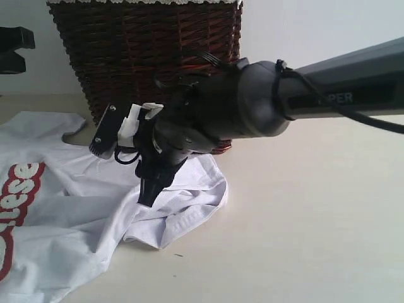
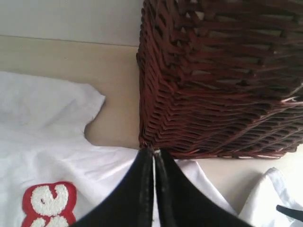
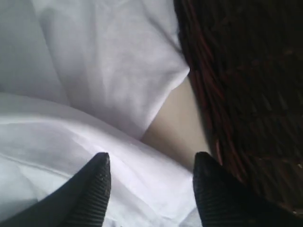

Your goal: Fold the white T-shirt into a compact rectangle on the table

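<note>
The white T-shirt (image 1: 63,208) lies spread and rumpled on the cream table (image 1: 303,221), with its red-outlined lettering (image 1: 22,189) at the left. My right gripper (image 1: 146,197) has reached across to the shirt's bunched edge in front of the basket. In the right wrist view it (image 3: 150,163) is open, with white cloth (image 3: 109,56) under and between its ribbed fingers (image 3: 92,189). My left gripper (image 2: 153,152) is shut, with only a thin white slit between its fingers. It hangs over the shirt (image 2: 47,113) near the basket's corner. The collar and neck tag are out of view.
A dark brown wicker basket (image 1: 145,57) (image 3: 246,71) stands at the back of the table, right behind the shirt's upper edge and close to both grippers (image 2: 222,75). A black piece of equipment (image 1: 12,50) shows at the far left. Bare table runs to the right and front.
</note>
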Tool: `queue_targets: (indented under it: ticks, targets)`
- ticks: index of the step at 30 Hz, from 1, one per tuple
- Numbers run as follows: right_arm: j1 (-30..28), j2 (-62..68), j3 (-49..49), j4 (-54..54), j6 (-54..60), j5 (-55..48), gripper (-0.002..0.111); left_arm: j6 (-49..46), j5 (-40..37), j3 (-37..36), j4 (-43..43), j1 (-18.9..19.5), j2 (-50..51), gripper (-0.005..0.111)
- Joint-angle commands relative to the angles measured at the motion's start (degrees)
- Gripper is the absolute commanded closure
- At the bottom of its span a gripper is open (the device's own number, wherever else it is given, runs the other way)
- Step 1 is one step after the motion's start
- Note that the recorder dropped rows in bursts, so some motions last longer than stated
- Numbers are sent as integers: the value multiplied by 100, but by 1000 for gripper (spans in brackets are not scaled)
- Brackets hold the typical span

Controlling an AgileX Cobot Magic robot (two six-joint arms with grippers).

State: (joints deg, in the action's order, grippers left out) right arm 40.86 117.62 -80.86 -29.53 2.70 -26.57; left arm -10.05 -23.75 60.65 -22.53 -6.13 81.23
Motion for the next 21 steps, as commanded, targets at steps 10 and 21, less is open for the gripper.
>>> queue_targets:
  ticks: [10,21]
  targets:
    - [248,336,129,189,1186,24,58,-43,190,-6,-58,-31,141,103]
    - [248,623,116,-302,871,19,103,-43,190,-6,-58,-31,141,103]
